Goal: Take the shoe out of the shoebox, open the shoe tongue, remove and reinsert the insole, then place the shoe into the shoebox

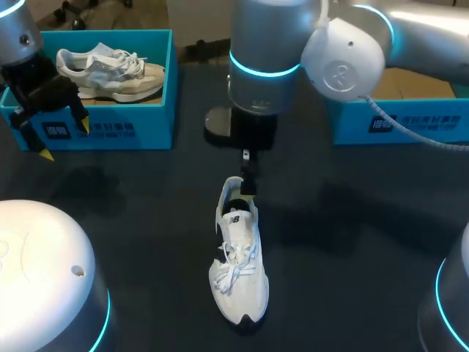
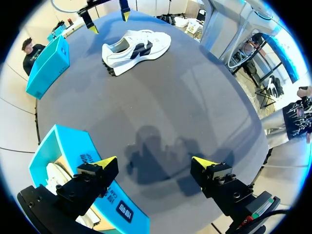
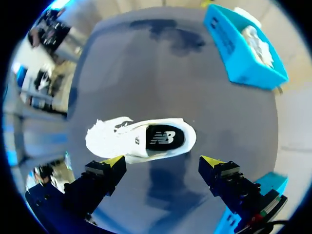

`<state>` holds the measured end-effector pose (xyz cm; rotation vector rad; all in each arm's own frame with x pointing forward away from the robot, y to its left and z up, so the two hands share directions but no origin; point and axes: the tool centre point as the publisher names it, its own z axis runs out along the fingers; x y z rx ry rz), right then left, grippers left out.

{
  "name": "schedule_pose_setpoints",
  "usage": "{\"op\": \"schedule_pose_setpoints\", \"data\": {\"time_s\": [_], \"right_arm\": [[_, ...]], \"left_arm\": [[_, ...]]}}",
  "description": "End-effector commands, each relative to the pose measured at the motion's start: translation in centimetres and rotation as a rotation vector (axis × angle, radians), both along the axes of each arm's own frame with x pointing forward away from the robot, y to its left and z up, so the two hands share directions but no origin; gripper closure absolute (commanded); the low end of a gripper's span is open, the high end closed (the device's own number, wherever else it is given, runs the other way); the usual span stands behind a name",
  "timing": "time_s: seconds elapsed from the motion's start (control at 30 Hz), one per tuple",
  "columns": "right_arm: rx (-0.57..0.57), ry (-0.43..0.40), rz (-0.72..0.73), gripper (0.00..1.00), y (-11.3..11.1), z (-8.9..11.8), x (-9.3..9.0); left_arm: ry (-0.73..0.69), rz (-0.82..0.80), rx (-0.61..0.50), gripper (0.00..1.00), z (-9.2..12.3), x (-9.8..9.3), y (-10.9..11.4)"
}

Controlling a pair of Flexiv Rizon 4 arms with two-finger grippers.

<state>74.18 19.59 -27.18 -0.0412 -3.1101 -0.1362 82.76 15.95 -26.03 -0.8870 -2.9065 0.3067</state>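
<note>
A white shoe with laces stands upright on the dark table, toe toward the front edge. Its black insole shows in the opening. My right gripper hangs just above the heel. In the right wrist view it is open, with the shoe just ahead of its fingertips and nothing touching them. My left gripper is open and empty in front of the blue shoebox at the back left. That shoebox lies beside one finger of the left gripper.
A second beige and white shoe lies inside the left shoebox. Another blue box stands at the back right. In the left wrist view the white shoe is far ahead, with dark bare table between.
</note>
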Motion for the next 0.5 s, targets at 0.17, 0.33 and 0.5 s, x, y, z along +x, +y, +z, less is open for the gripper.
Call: {"op": "schedule_pose_setpoints", "data": {"time_s": [0.17, 0.33, 0.5], "right_arm": [[-0.050, -0.031, 0.166, 0.00, 2.2, -1.6, 2.0], [-0.046, -0.047, 0.164, 0.00, 2.6, -3.0, 2.9], [-0.044, -0.053, 0.159, 0.00, 2.8, -4.3, 3.6]], "left_arm": [[0.000, -0.001, 0.002, 0.00, 0.0, 0.0, 0.0], [0.000, -0.001, 0.002, 0.00, 0.0, 0.0, 0.0], [0.000, -0.001, 0.002, 0.00, 0.0, 0.0, 0.0]]}}
